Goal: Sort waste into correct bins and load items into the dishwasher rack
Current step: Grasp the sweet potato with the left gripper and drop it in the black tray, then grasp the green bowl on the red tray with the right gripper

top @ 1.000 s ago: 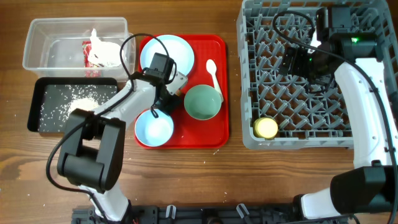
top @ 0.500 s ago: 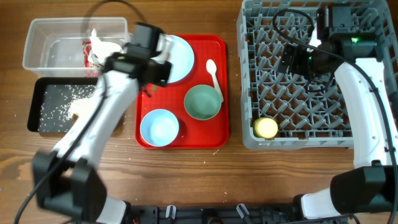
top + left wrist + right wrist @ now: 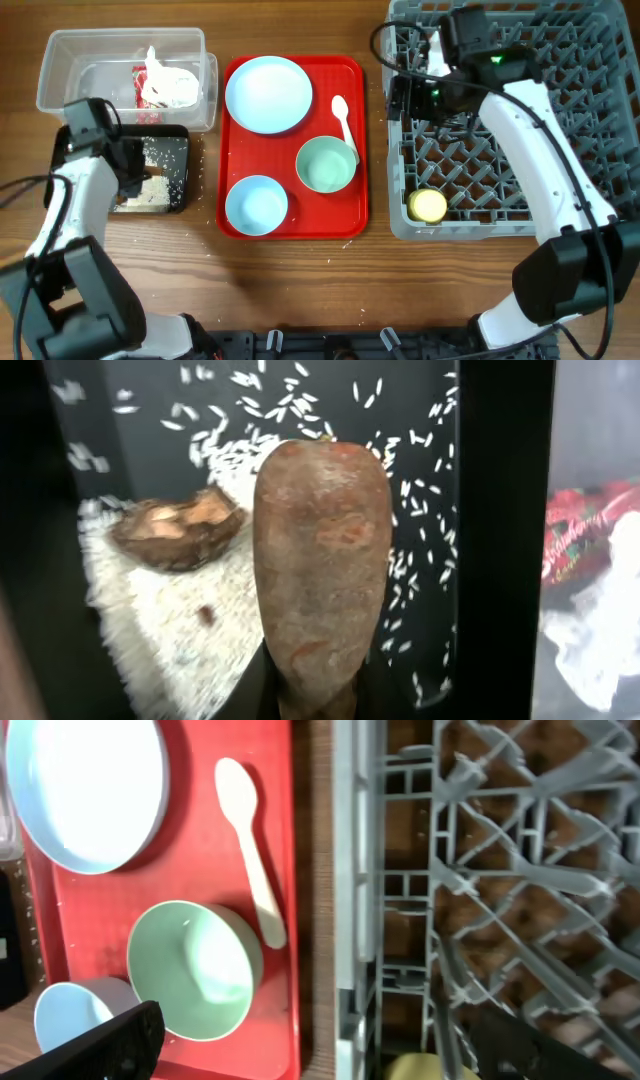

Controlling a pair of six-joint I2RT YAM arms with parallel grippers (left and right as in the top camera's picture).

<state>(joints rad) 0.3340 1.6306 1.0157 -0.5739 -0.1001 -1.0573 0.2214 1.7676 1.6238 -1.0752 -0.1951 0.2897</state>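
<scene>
My left gripper hangs over the black tray, shut on the orange-brown carrot-like stick. Below it lie white rice grains and the dark brown lump. The clear tub holds the red-and-white wrapper and white paper. On the flat red tray sit the pale blue plate, white spoon, green bowl and blue bowl. My right gripper is open and empty above the left edge of the grey rack. The yellow cup sits in the rack.
The right wrist view shows the plate, spoon, green bowl and the rack's left wall below my open fingers. A few rice grains are scattered on the wood by the red tray's left edge.
My left arm swung from the red tray to the black tray with the stick in its grip. My right arm moved left from the rack's middle to its left edge.
</scene>
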